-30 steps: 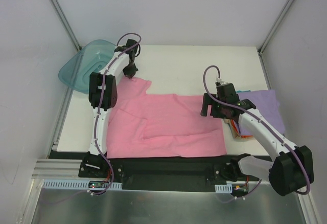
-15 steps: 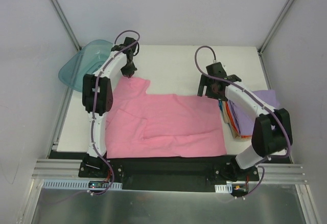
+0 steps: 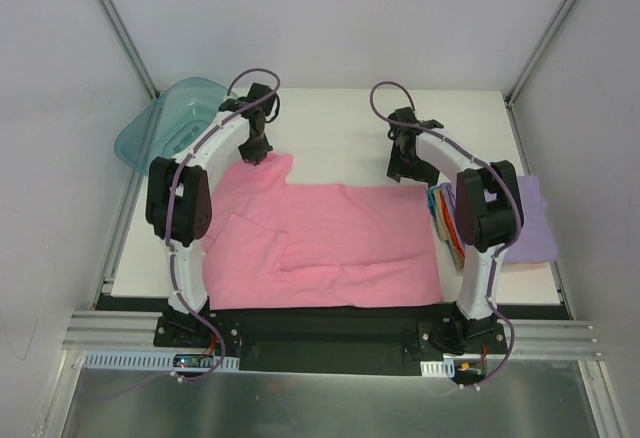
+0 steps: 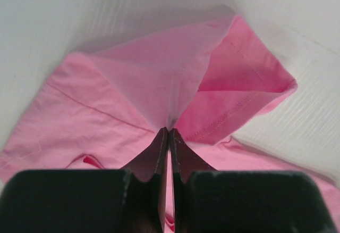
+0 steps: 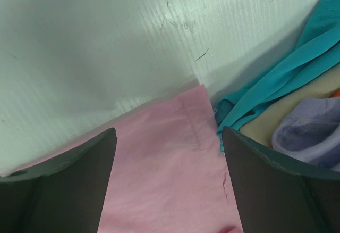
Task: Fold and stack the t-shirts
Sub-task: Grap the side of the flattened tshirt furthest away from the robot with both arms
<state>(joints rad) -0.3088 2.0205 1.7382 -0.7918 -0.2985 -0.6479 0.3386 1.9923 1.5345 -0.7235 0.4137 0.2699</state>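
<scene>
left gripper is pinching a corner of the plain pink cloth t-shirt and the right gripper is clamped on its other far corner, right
Not quite. The left gripper does pinch the plain pink cloth t-shirt, but the right gripper is open, jaws spread wide over the other far corner; the right wrist view shows it.

Top external: fixed high behind the arm bases, looking down on the whole white surface (image 3: pixel 340 128). Left wrist: very close behind left hand (image 4: pixel 168 132), facing the pink cloth t-shirt (image 4: pixel 143 84), far-left corner. Right wrist: close over right hand (image 5: pixel 167 133), facing its far-right corner. Top view covers both corners.
</scene>
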